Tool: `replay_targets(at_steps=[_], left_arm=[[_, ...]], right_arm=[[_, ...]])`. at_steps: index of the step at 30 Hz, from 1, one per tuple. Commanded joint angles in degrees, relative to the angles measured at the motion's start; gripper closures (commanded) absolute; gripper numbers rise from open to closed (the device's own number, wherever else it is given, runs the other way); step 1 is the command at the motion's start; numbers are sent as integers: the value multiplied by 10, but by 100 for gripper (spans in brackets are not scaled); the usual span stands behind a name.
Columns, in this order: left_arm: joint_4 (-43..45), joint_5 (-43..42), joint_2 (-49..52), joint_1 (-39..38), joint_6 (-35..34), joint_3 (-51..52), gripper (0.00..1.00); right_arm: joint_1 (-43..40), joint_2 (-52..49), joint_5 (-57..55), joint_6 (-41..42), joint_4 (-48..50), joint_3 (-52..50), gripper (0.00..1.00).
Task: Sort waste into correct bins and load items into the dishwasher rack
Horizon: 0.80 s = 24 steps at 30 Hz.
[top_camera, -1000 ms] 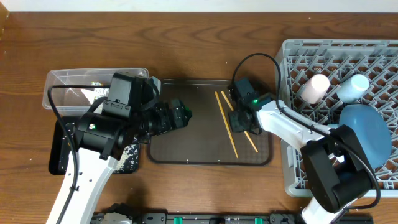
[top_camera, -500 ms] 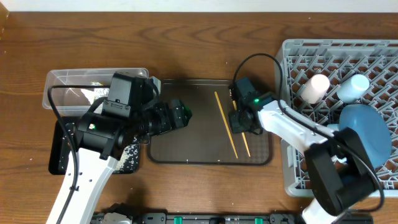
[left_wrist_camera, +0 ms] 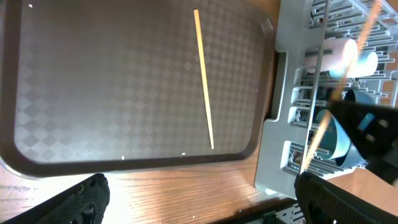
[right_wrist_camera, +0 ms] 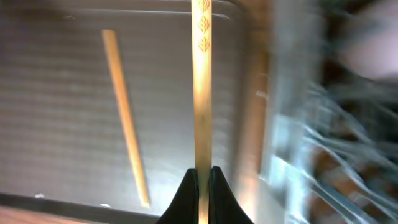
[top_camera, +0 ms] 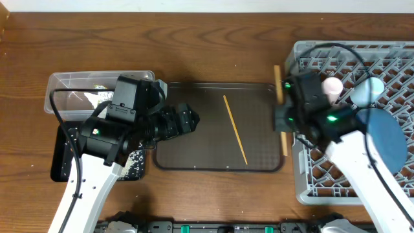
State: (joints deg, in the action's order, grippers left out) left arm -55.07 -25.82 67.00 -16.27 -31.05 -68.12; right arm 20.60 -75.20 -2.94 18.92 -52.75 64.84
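Note:
My right gripper [top_camera: 283, 123] [right_wrist_camera: 202, 180] is shut on one wooden chopstick [top_camera: 278, 81] [right_wrist_camera: 201, 93], held lengthwise just over the left rim of the grey dishwasher rack [top_camera: 304, 188]. A second chopstick [top_camera: 235, 129] [left_wrist_camera: 204, 78] [right_wrist_camera: 126, 118] lies flat on the dark brown serving tray [top_camera: 194, 152]. At that tray's left end my left gripper [top_camera: 187, 120] [left_wrist_camera: 199, 205] hovers wide open with nothing in it. The rack holds a pinkish-white cup [top_camera: 332, 85], a light blue cup [top_camera: 372, 87] and a blue plate [top_camera: 388, 139].
A clear plastic tub [top_camera: 68, 84] stands at the left with white scraps inside. In front of it is the black tray [top_camera: 61, 165], with rice grains [top_camera: 134, 162] scattered in it. The left arm covers much of both.
My right gripper has lifted one chopstick off the brown tray and carried it right to the rack's left rim. The left arm has stayed put.

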Motion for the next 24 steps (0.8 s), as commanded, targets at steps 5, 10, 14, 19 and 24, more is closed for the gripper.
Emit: replay_targets(at_steps=[5, 10, 14, 19, 24], left_arm=[[1, -5, 1, 2, 8, -7, 2], [0, -5, 1, 2, 8, -7, 2], [1, -5, 1, 2, 8, -7, 2], [1, -5, 1, 2, 8, -7, 2], [1, -5, 1, 2, 8, -7, 2]], right_arm=[[-62, 23, -68, -58, -51, 2, 99], [-89, 4, -110, -59, -46, -12, 99], [-111, -22, -116, -59, -43, -12, 99], [-123, -52, -116, -63, -33, -12, 99], [-124, -73, -114, -64, -23, -12, 99]])
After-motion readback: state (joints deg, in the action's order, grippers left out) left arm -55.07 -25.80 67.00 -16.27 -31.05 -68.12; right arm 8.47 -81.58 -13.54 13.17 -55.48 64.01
